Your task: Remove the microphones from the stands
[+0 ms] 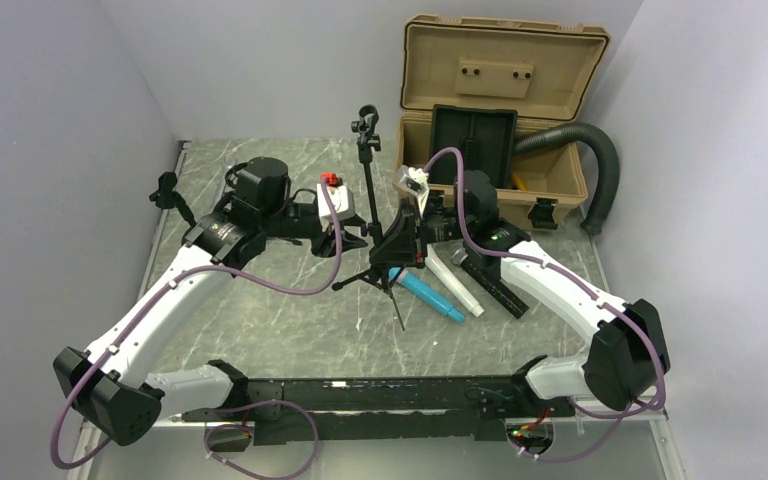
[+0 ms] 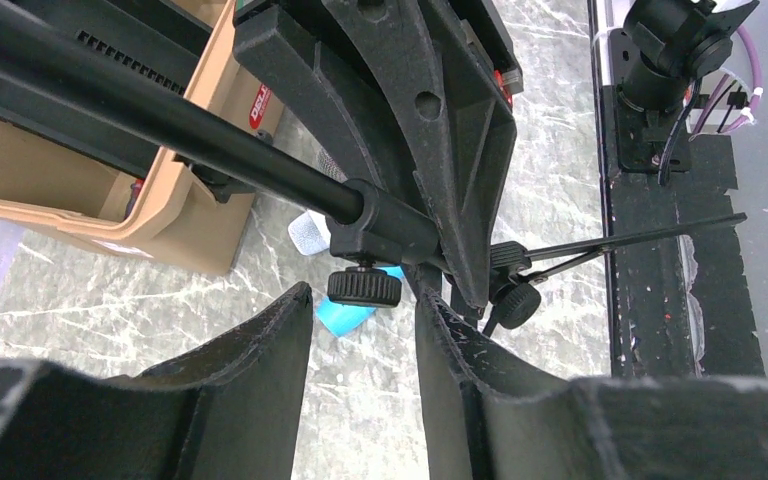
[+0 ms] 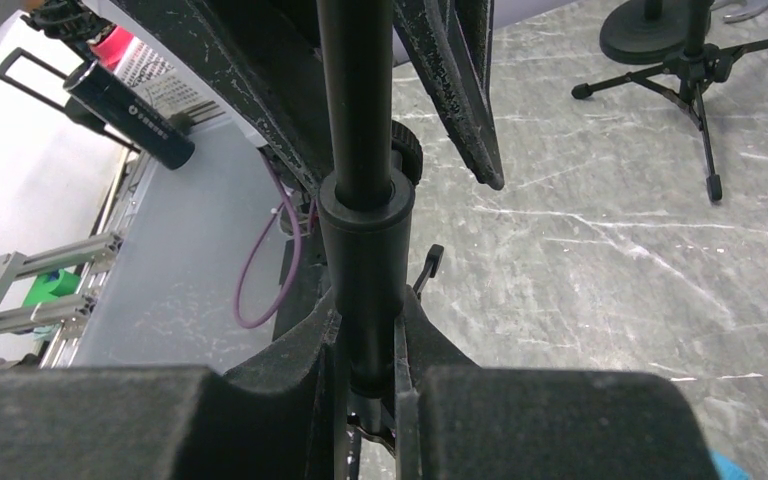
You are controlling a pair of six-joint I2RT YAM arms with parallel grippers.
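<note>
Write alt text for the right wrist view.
The right claw is shut on the black stand pole, which runs up the frame's middle. Behind it lies a grey marbled table, with a small black tripod at upper right.

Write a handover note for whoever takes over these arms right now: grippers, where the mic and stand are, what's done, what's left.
Right gripper: shut on the stand's pole, low down.
Left gripper: open, fingertips just short of the knob, gripping nothing.
Microphone: blue, lying on the table by the stand's legs; the clip on top looks empty.
Done: mic seems off.
Left: probably close the left gripper on the knob and work it while the right holds the pole.
</note>
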